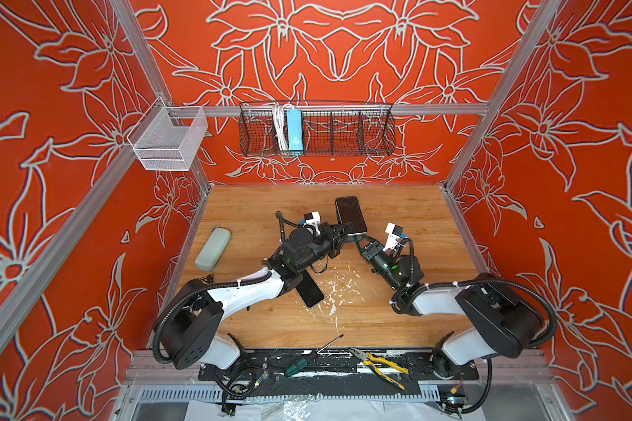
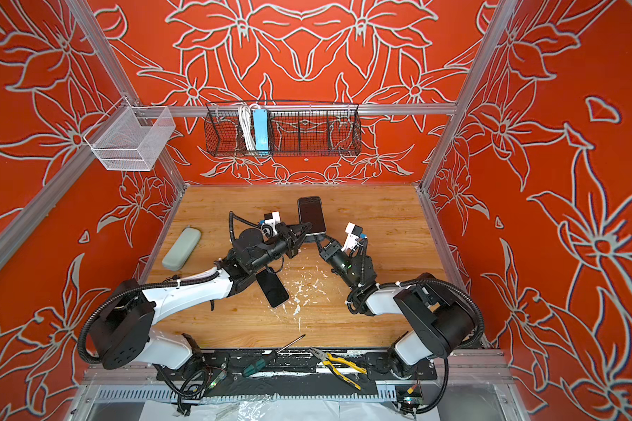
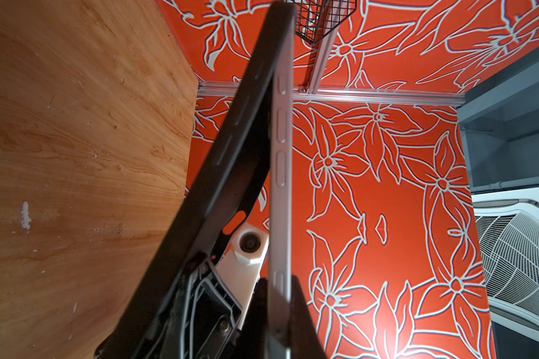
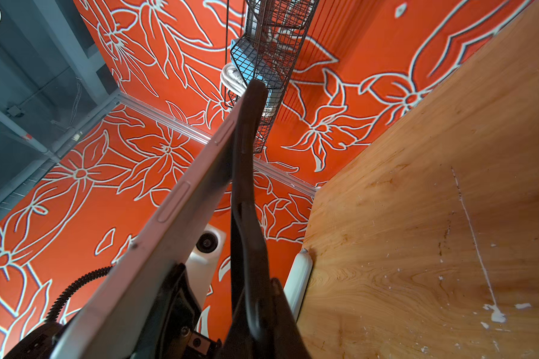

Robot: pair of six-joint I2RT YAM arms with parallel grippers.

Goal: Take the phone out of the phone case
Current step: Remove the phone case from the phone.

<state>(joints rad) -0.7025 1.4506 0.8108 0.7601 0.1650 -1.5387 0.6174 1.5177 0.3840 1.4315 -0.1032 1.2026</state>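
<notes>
No readable text; the white vent's (image 3: 517,248) small mark seems blurred.

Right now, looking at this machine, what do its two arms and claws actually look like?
The left arm and right arm have glossy white shells between bulky black round joints. Ribbed black cables loop along them, fastened with white ties. Near each wrist sit a small white camera block and a green light. The left claw and right claw are slim and black.
</notes>
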